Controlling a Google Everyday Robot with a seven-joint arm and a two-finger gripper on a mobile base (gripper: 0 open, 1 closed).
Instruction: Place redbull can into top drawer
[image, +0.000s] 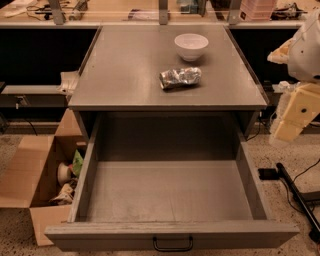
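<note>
The can (180, 77) lies on its side on the tabletop (125, 75), its long axis running left to right, well to the left of the pincer (292, 120) at the frame's right edge; the pincer is fully open, and the open top drawer (170, 231) waits below.

The redbull can (180, 78) lies central on the tabletop (120, 75), bowl (191, 46) behind it near the back edge; top drawer (170, 192) below the front edge; pincer (292, 117) beyond the right edge.
</note>
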